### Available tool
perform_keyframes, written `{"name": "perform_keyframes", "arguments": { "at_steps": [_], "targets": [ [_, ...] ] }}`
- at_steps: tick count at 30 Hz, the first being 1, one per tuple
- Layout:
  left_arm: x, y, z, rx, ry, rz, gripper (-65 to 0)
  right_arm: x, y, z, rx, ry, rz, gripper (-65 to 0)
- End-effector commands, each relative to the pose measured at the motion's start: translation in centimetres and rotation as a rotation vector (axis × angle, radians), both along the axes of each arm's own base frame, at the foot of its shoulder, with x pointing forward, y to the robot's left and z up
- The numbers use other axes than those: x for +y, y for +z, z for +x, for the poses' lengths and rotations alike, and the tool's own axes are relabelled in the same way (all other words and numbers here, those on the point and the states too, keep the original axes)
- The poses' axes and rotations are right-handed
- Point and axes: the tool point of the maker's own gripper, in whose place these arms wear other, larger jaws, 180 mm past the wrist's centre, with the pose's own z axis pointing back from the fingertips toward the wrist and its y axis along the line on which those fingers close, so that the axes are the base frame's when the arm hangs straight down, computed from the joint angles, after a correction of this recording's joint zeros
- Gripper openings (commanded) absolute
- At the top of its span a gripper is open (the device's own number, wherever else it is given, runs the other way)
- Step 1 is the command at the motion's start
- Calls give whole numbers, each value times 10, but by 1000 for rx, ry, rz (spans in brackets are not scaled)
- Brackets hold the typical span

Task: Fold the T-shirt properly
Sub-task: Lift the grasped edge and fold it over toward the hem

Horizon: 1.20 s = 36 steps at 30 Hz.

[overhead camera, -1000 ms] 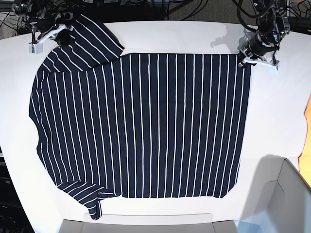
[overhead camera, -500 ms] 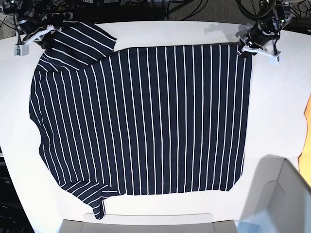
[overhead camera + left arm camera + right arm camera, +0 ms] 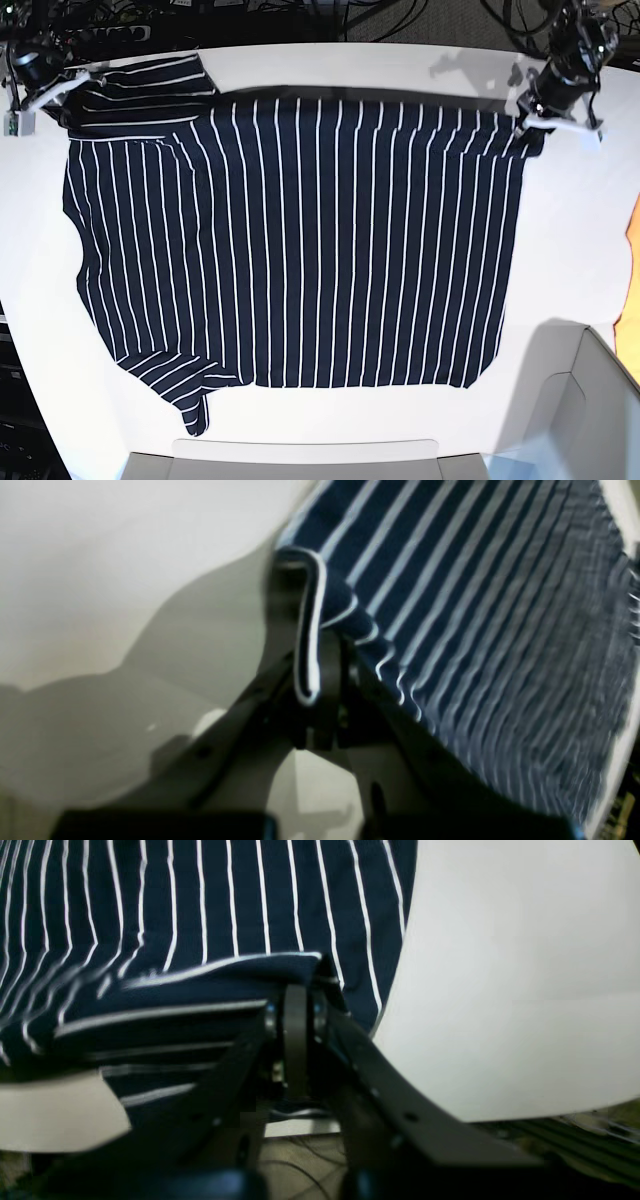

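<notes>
The dark navy T-shirt (image 3: 300,250) with thin white stripes lies spread on the white table (image 3: 590,230), starting to fold over along its far edge. My left gripper (image 3: 530,112) is at the far right, shut on the shirt's corner. In the left wrist view that corner (image 3: 310,645) is folded over between the shut fingers of the left gripper (image 3: 320,705). My right gripper (image 3: 52,98) is at the far left, shut on the sleeve edge. The right wrist view shows the T-shirt (image 3: 200,915) bunched at the closed tip of the right gripper (image 3: 296,1000).
An orange cloth (image 3: 634,270) shows at the right edge. A grey box (image 3: 575,400) stands at the near right corner and a flat grey tray (image 3: 300,462) along the near edge. Cables (image 3: 300,15) run behind the table's far edge.
Both grippers have moved outward and toward the table's near edge with the shirt in them. The far edge is now bowed and starting to fold over, and the far-left sleeve lies flatter.
</notes>
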Motion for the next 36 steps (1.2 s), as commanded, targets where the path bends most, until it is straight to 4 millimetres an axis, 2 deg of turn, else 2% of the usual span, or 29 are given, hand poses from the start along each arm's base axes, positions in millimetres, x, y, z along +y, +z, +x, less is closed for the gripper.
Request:
{"name": "perform_keyframes", "arguments": {
  "at_steps": [1,6,13,22,29,31,36],
  "targets": [
    [1,9,8,-32,-2,4,-650,2,11,13,-41,35,-28,-650],
    [-8,15,24,-70,11,-32,-650,19,5,40,-31,103,-85,-650],
    [-5,18,34,-89,16,-16,-650,33,8,67,-49,159,-135,-650],
    [9,31,63,-126,22,96,-650,32,11,97,-63,167,-181,-650],
    [16,17,80,-108,52,52,-650,20,1,119,-47,154,-154,-650],
    [11,16,88,-113,43,38,-650,20,-6,123,-26,174,-151,-650],
    [12,12,104,-117,50,8,-650,17,-3,138,-39,175,-144,-650]
  ]
}}
